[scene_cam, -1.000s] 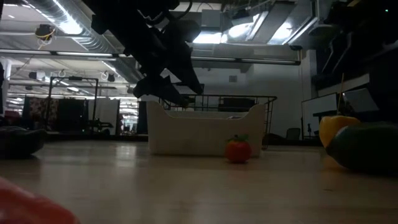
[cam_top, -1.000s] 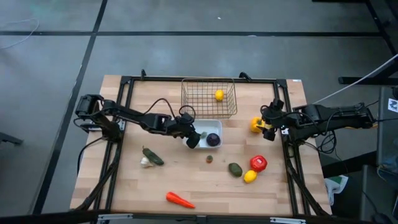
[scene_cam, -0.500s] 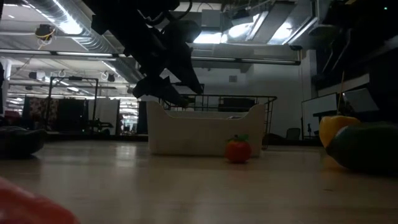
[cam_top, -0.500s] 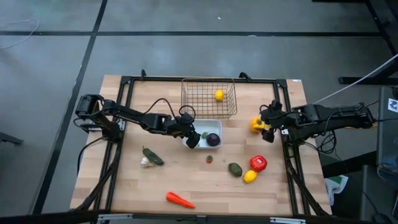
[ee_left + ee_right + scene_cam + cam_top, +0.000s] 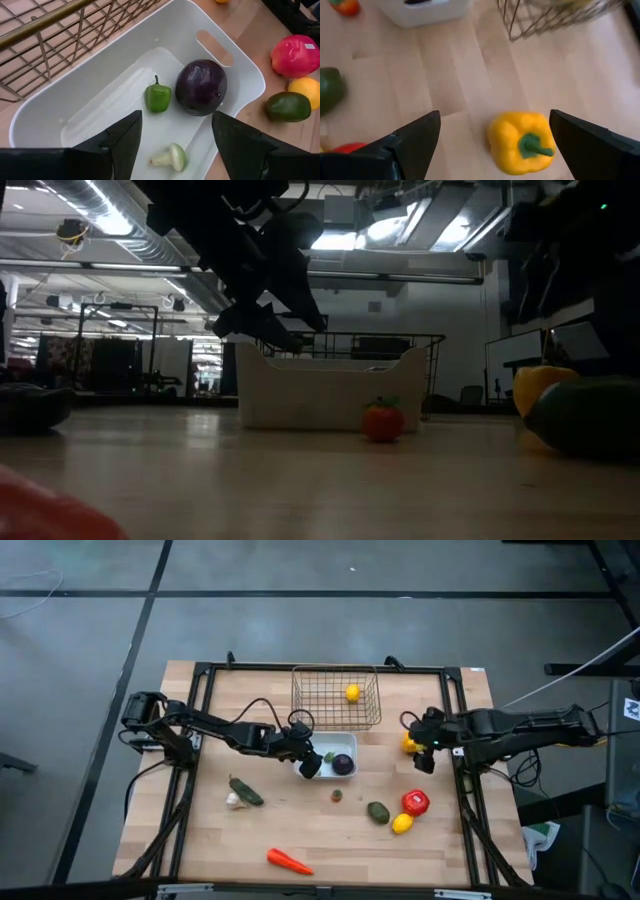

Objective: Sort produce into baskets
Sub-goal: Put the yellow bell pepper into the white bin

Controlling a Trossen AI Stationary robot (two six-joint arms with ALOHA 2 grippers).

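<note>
The white tray holds a purple ball, a small green pepper and a pale mushroom-shaped piece. My left gripper hangs open and empty over the tray's left end; it also shows in the low view. The wire basket behind the tray holds a lemon. My right gripper is open, its fingers above a yellow pepper that lies on the table at the right, without touching it.
On the table lie a small tomato, an avocado, a red fruit, a lemon, a carrot, a garlic and a dark green vegetable.
My right gripper has gone a little toward the table's left, closer to the yellow pepper.
</note>
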